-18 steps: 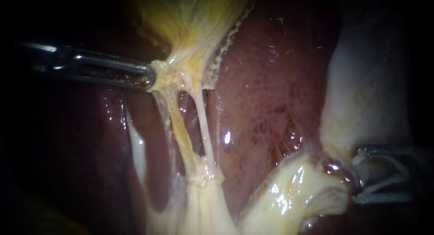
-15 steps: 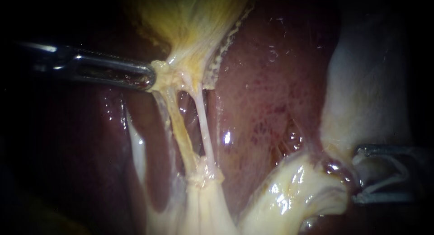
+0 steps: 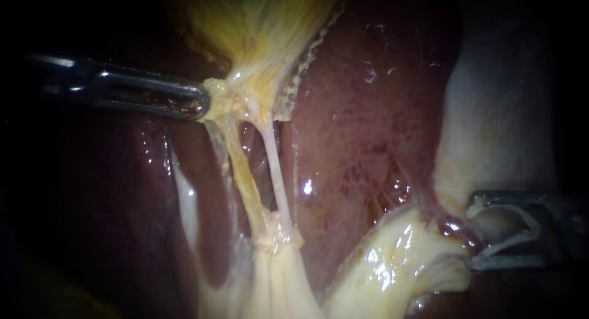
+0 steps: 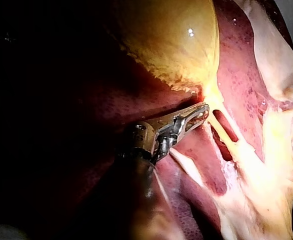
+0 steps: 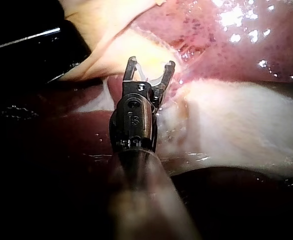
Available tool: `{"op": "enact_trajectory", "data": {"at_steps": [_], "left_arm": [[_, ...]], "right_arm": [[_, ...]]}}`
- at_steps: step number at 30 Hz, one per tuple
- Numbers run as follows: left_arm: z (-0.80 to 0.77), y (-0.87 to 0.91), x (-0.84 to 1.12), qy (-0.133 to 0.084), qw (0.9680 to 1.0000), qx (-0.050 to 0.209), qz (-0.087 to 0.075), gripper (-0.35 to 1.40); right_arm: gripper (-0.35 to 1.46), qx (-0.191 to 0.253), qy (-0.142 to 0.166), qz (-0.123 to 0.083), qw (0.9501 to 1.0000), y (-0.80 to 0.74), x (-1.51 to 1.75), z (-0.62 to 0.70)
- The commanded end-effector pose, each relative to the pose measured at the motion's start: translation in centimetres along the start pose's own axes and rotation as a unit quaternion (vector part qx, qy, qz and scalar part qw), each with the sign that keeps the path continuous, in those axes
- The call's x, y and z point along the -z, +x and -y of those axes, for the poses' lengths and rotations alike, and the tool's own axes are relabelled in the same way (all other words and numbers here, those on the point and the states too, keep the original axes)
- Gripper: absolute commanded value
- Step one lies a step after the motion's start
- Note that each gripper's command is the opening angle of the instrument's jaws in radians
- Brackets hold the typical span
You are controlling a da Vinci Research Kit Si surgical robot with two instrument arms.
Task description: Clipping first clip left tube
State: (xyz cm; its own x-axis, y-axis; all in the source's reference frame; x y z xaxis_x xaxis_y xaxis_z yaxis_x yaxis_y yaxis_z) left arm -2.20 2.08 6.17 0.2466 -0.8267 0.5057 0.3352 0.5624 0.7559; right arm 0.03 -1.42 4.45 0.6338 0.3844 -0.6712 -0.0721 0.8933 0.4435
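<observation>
My left instrument (image 3: 205, 102) comes in from the left, its jaws shut on the pale knot of tissue at the neck of the yellow gallbladder (image 3: 257, 30). The left wrist view shows the same grip by the left instrument (image 4: 200, 113) under the gallbladder (image 4: 171, 40). Two tubes run down from that knot: the thicker yellowish left tube (image 3: 242, 172) and the thin pale right tube (image 3: 277, 172). They meet at a pale stump (image 3: 276, 236). My right instrument (image 3: 473, 232) stands far to the right with its jaws open, and a pale clip (image 3: 521, 230) sits between them. The right instrument (image 5: 150, 66) is apart from both tubes.
Dark red liver (image 3: 362, 122) lies behind and beside the tubes. Glossy pale fat (image 3: 399, 257) bulges between the tubes and my right instrument, touching its jaw tips. A whitish sheet of tissue (image 3: 503, 104) rises above the right instrument.
My right instrument has slid left and slightly up, toward the pale fat. The left instrument still holds the gallbladder neck in much the same place.
</observation>
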Motion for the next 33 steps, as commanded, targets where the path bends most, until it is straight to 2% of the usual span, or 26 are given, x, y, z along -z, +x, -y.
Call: {"op": "enact_trajectory", "data": {"at_steps": [1, 6, 16, 33], "left_arm": [[0.0, 0.0, 0.0, 0.0, 1.0, 0.0, 0.0, -0.35], [0.0, 0.0, 0.0, 0.0, 1.0, 0.0, 0.0, -0.35], [0.0, 0.0, 0.0, 0.0, 1.0, 0.0, 0.0, -0.35], [0.0, 0.01, -0.01, 0.0, 1.0, 0.0, 0.0, -0.35]], "right_arm": [[0.5, -0.001, -0.001, -0.001, 1.0, 0.02, -0.02, 0.0], [0.5, -0.005, -0.005, -0.007, 1.0, 0.12, -0.16, -0.04], [0.5, -0.013, -0.011, -0.037, 0.9992, 0.34, -0.44, -0.06], [0.49, -0.034, 0.003, -0.041, 0.9986, 0.57, -0.87, -0.18]]}}
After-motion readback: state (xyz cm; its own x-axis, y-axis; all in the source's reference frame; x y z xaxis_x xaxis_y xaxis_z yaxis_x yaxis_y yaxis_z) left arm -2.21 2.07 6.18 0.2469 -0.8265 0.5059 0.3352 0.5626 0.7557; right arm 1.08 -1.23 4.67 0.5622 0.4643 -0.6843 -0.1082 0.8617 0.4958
